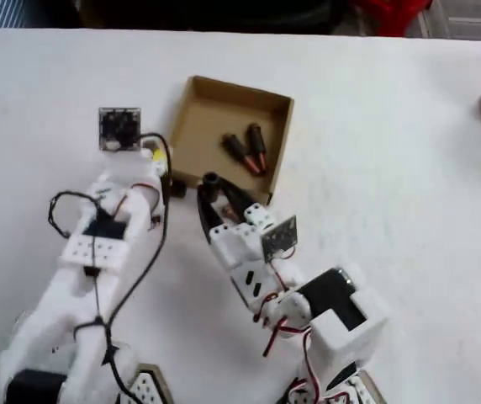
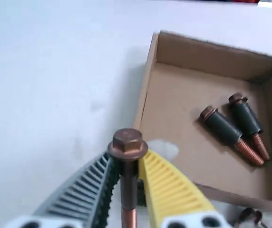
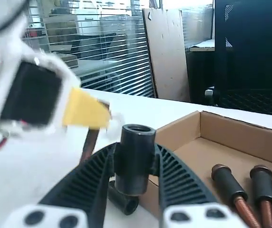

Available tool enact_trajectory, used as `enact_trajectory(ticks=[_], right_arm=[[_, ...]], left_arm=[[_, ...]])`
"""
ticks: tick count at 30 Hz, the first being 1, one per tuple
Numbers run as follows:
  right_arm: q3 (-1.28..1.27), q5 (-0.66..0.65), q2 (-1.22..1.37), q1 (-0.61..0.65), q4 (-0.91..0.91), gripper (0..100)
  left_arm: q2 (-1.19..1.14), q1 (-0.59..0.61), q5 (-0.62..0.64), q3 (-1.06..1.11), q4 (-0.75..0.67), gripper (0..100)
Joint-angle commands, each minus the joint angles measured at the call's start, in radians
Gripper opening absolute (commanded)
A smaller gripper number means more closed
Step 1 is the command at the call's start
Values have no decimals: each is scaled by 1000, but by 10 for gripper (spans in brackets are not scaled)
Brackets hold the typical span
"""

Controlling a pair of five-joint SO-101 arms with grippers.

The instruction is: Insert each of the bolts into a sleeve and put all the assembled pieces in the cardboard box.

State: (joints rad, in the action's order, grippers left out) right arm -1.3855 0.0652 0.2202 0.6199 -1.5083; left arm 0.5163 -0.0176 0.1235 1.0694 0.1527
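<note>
While left jaws pinch the bolt [image 2: 128,183], its tip is cropped.

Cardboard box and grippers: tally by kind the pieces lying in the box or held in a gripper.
Assembled pieces in the cardboard box: 2
Bare bolt in the left gripper: 1
Empty sleeve in the right gripper: 1
Total: 4

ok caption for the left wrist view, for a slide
Left gripper clamps a copper-coloured hex-head bolt beside the brown cardboard box holding two bolts in black sleeves
</note>
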Motion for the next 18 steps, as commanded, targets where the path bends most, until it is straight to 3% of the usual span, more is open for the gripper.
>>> enact_trajectory(ticks=[1,7,10,14,18], right_arm=[[26,-14,-1,7,-25,17],[25,-14,1,8,-25,17],[25,-14,1,12,-24,17],[21,-14,2,24,-24,17],[21,-14,2,19,-24,17]], left_arm=[[205,-48,-12,37,-28,22],[447,-196,-14,173,-34,23],[533,-248,-14,245,-112,23],[613,-268,-14,321,-221,23],[662,-265,-14,322,-221,23]])
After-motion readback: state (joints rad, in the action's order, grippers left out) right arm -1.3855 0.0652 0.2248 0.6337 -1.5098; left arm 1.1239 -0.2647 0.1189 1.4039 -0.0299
